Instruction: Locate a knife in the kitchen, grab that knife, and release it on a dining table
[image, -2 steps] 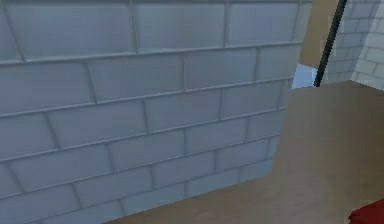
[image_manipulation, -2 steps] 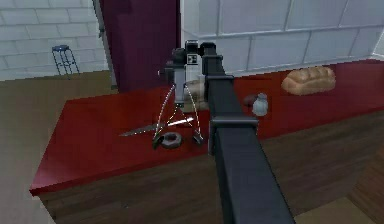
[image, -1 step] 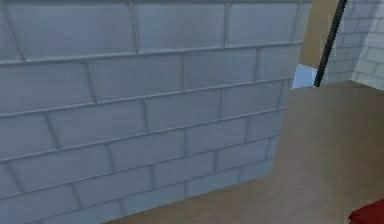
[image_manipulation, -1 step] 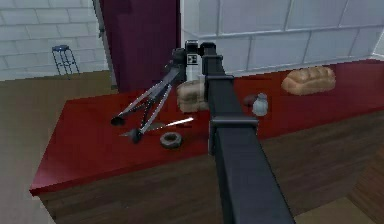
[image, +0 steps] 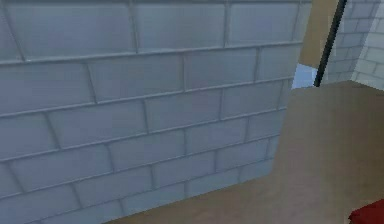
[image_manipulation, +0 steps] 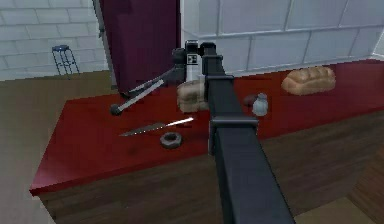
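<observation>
**Arm side view.** A dark red counter (image_manipulation: 90, 150) is shown, crossed from its near edge by the arm (image_manipulation: 235, 150). The gripper (image_manipulation: 120, 103) is seen over the counter's far edge, its two thin fingers (image_manipulation: 145, 90) slanted down toward the counter's left part. Whether anything is held by the gripper cannot be told, and the set of its fingers cannot be made out.

The knife (image_manipulation: 155, 127) is laid flat on the counter near its middle, on the near side of the fingers. A dark ring-shaped thing (image_manipulation: 172, 139) is set on the counter just beside the knife. A small pale shaker-like thing (image_manipulation: 260, 103) is placed on the counter by the arm, and a loaf (image_manipulation: 307, 80) lies at the counter's far right part.

Beyond the counter's far edge a dark maroon cabinet (image_manipulation: 145, 35) is seen. A blue stool (image_manipulation: 63, 58) is set well beyond the counter's left end.

**Forward view.** A pale tiled wall (image: 130, 100) and brown floor (image: 330, 150) are shown, with a red corner (image: 365, 215) of the counter's colour.
</observation>
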